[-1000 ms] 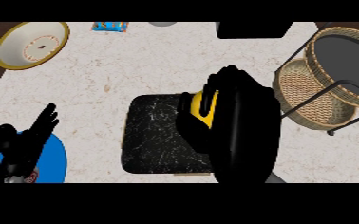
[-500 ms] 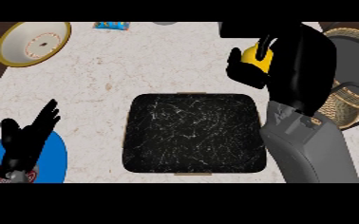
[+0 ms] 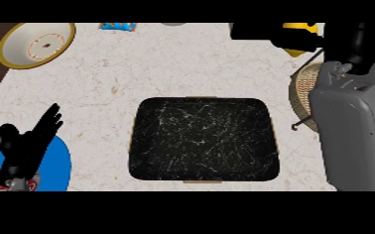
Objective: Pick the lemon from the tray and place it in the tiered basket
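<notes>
Presently, lemon: small yellow round-bodied lemon (image 3: 299,35), judged light, stiff, slippery-skinned; best gripped across its middle.
Right hand: black right hand (image 3: 282,32), fingers curled round the lemon, far right above the woven tiered basket (image 3: 302,90).
Left hand: black left hand (image 3: 29,141), fingers straight, holding nothing, resting near left.
Tray: black marbled square tray (image 3: 204,139) on pale worktop (image 3: 161,64).

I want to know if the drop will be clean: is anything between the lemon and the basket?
Nothing visible. The right hand holds the lemon just above the basket, whose far side hides behind the forearm.
</notes>
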